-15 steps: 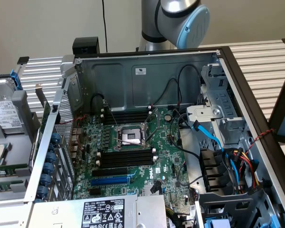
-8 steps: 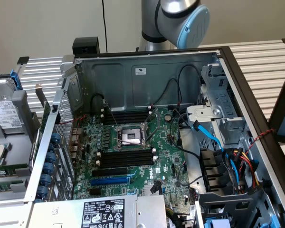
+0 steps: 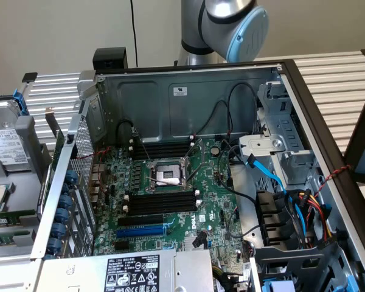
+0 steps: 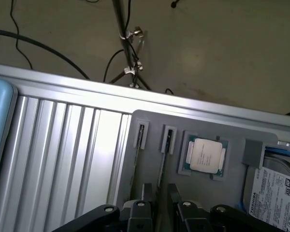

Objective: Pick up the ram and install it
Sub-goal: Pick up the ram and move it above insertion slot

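Gripper [image 4: 160,192], jaws apart, over ram [image 4: 163,162] in gray holder [image 4: 241,130] nr CPU [image 4: 206,154].

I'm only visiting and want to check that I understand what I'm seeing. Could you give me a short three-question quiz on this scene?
1. True or false: the square silver processor chip sits in the grey plastic holder tray, between the white-labelled hard drive and two thin ram sticks standing on edge.
2. The long expansion slot beside the black memory slots on the green motherboard is: A red, B blue, C white.
3. Fill in: above those sticks, the robot's black hand has its fingers ____.
Key: 1 true; 2 B; 3 open.
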Controlling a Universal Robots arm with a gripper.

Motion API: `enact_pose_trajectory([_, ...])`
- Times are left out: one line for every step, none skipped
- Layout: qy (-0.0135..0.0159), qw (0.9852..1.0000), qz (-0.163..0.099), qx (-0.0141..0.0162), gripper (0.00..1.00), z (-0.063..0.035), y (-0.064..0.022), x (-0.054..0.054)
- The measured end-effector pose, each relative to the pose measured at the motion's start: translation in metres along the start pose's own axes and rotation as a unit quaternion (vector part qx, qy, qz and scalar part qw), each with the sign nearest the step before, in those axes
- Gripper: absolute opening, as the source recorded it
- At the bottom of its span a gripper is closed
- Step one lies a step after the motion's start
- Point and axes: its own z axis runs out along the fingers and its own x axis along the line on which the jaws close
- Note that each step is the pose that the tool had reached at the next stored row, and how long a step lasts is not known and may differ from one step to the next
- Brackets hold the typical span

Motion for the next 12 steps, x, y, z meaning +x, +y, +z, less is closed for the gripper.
enact_pose_trajectory([0.0, 1.0, 0.0, 0.0, 0.27, 0.0018, -0.0001, 0.0])
enact_pose_trajectory([0.0, 1.0, 0.0, 0.0, 0.27, 0.0036, -0.0001, 0.0])
enact_pose_trajectory([0.0, 1.0, 0.0, 0.0001, 0.27, 0.0053, -0.0002, 0.001])
enact_pose_trajectory([0.0, 1.0, 0.0, 0.0003, 0.27, 0.0069, -0.0002, 0.001])
enact_pose_trajectory([0.0003, 1.0, 0.0, 0.0013, 0.27, 0.008, -0.0002, 0.001])
enact_pose_trajectory([0.0007, 1.0, 0.0, 0.0029, 0.27, 0.0089, -0.0002, 0.001])
enact_pose_trajectory([0.0012, 1.0, 0.0, 0.0051, 0.27, 0.0099, -0.0003, 0.001])
enact_pose_trajectory([0.0018, 1.0, 0.0, 0.0072, 0.27, 0.0106, -0.0003, 0.001])
enact_pose_trajectory([0.0027, 0.9999, 0.0, 0.0103, 0.27, 0.0112, -0.0002, 0.001])
enact_pose_trajectory([0.0038, 0.9999, 0.0, 0.0137, 0.27, 0.0118, -0.0001, 0.001])
enact_pose_trajectory([0.0052, 0.9999, 0.0, 0.0159, 0.27, 0.0121, 0.0001, 0.001])
enact_pose_trajectory([0.0053, 0.9999, -0.001, 0.0161, 0.27, 0.0121, 0.0, 0.001])
